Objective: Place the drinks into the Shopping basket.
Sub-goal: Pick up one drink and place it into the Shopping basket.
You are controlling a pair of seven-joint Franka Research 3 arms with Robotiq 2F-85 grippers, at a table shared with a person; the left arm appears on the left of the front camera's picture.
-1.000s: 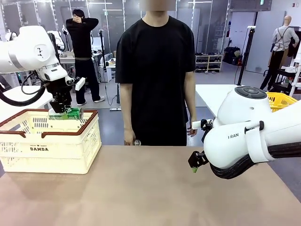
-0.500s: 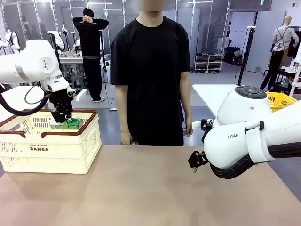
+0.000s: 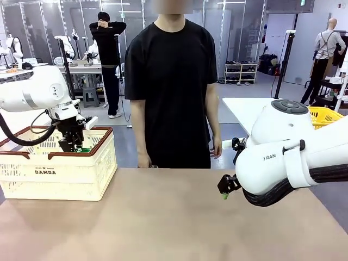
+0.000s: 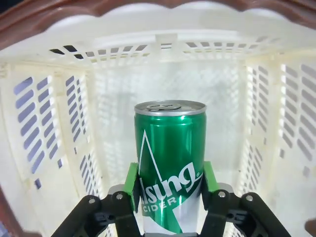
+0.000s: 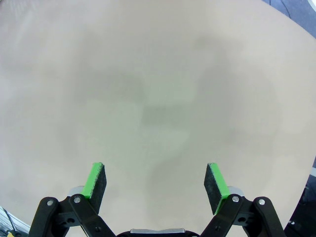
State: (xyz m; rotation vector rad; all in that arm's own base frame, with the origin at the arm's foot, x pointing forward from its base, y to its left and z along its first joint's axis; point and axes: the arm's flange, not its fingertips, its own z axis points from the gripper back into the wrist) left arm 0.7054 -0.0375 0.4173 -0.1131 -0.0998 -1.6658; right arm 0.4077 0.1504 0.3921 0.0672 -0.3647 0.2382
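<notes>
Green can (image 4: 170,153), with white lettering and a silver top, was inside the Shopping basket (image 4: 44,123), pinched between the two green pads (image 4: 132,183) of the left gripper (image 4: 170,183). The pads pressed on the lower part of the can, one from each side, and the lettering was between them. In the left wrist view the silver top pointed toward the upper edge of the picture. Behind the can were the cream-white slotted walls and the perforated floor of the basket. Whether the can touched the floor, I could not tell.

In the front view the left gripper (image 3: 73,142) reached down past the dark brown rim into the Shopping basket (image 3: 54,174), and a small green part of the can (image 3: 85,149) was visible just above the near wall. The basket stood on the left end of the table (image 3: 174,217), with the word DAMDA on its front side.

The right gripper (image 5: 155,180) was spread wide, with nothing between its pads, and it hovered above the bare table (image 5: 158,74). In the front view the right gripper (image 3: 224,193) was at the right side of the table, well apart from the basket.

A person (image 3: 171,81) in a black T-shirt stood at the far side of the table, with both arms hanging down and the hands near the table edge. Behind the right arm, a yellow basket (image 3: 325,115) was on another surface.
</notes>
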